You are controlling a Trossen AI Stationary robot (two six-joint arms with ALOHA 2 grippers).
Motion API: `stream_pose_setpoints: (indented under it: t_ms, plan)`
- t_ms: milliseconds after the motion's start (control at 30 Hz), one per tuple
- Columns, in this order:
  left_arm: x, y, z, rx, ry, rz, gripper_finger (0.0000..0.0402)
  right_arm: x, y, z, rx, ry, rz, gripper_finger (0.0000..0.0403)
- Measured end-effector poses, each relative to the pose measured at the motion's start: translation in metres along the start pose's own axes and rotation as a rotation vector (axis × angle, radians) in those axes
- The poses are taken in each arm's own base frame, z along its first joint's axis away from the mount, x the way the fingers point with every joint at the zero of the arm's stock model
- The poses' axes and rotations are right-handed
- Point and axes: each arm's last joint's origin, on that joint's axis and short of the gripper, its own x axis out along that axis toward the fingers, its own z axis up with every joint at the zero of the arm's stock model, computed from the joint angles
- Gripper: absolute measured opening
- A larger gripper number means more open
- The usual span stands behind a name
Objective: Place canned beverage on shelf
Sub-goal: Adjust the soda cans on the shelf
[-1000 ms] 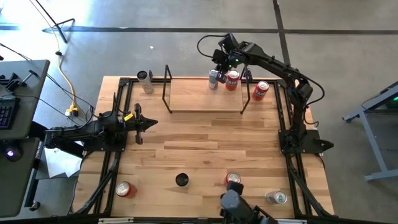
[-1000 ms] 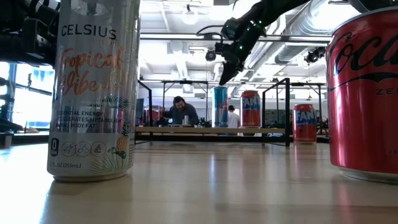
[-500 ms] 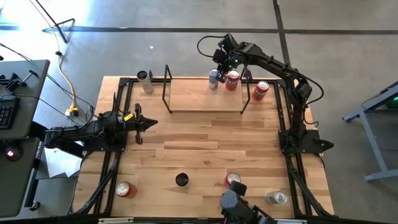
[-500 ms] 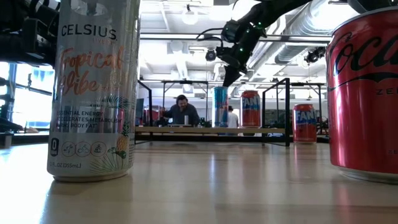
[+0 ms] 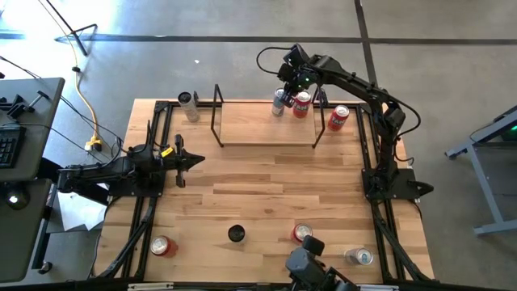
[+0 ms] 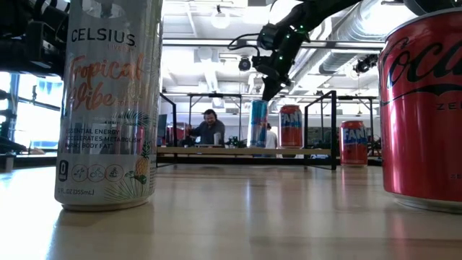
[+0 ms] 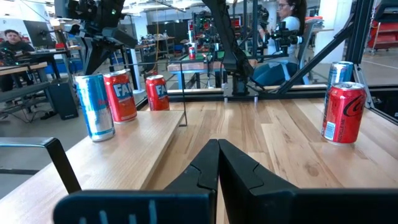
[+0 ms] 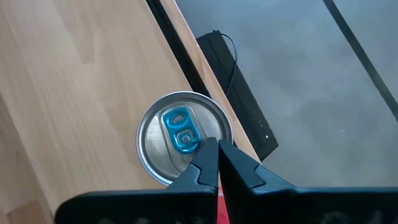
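Right gripper hovers above the blue can on the shelf, fingers clenched, holding nothing. The blue can stands upright beside a red can. Left gripper waits near the shelf, fingers clenched.

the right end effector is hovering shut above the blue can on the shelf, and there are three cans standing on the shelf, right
Not quite: only two cans stand on the shelf, the blue can and a red Fanta can. The high view shows the other Fanta can on the tabletop outside the frame. The right end effector does hover shut above the blue can.

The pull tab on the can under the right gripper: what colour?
Blue, on the can's silver lid; right wrist view shows it best.
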Motion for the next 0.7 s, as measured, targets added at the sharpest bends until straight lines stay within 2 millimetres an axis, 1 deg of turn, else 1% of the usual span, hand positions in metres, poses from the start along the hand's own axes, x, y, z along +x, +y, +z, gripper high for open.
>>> stream_pose_setpoints:
  t_ms: [167,300,400,467,567,700]
  plan:
    - [0.0,0.0,0.0,0.0,0.0,0.0,0.0,0.0,0.003,0.001,-0.011,-0.008,0.006,0.0]
    - [0.0,0.0,0.0,0.0,-0.001,0.0,0.0,0.0,0.008,0.004,-0.071,-0.013,0.0,0.0]
    - [0.0,0.0,0.0,0.0,0.0,0.0,0.0,-0.005,0.013,0.009,-0.123,-0.02,-0.031,0.0014]
    - [0.0,0.0,0.0,0.0,0.0,0.0,0.0,-0.013,0.014,0.015,-0.147,-0.042,-0.042,0.0036]
    - [0.0,0.0,0.0,0.0,0.0,0.0,0.0,-0.022,0.014,0.021,-0.162,-0.072,-0.027,0.0085]
    - [0.0,0.0,0.0,0.0,0.0,0.0,0.0,-0.023,0.015,0.021,-0.162,-0.101,0.049,0.016]
